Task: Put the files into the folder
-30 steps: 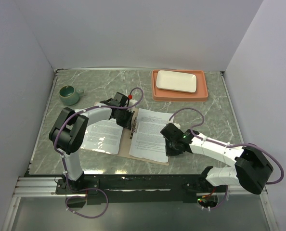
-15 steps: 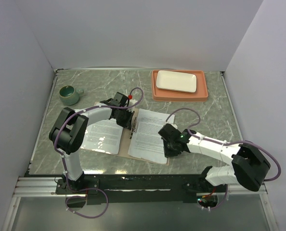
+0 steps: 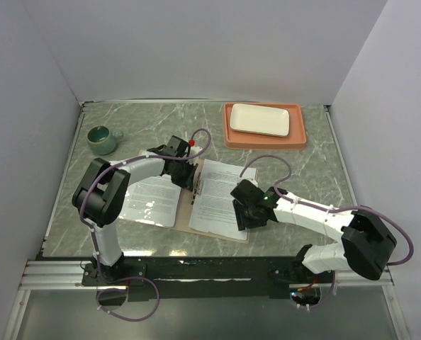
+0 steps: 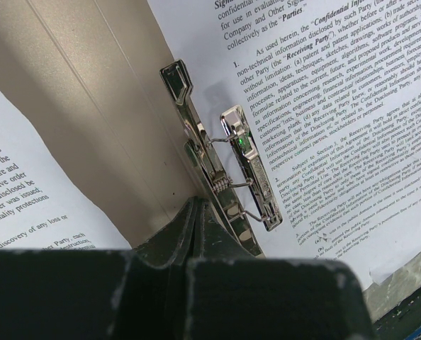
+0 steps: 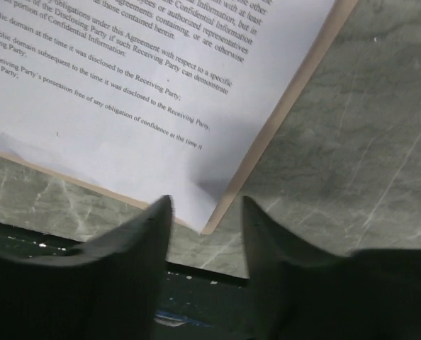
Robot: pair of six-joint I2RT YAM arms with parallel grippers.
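though together by one metal clip (image 4: 228,170), left gripper (image 4: 196,211); right gripper (image 5: 205,207) apart over one folder (image 4: 104,106), two files (image 3: 214,202)

Green marbled tabletop (image 3: 317,177) carrying an open tan cardboard folder (image 4: 90,106), which lies under the left gripper (image 3: 193,187) and right gripper (image 3: 244,223). A green ceramic mug (image 3: 102,139) sits well left of the left fingers, a salmon-orange rectangular tray (image 3: 264,138) beyond the right fingers.

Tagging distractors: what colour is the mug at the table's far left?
The mug is sage green; clearest in the top external view.
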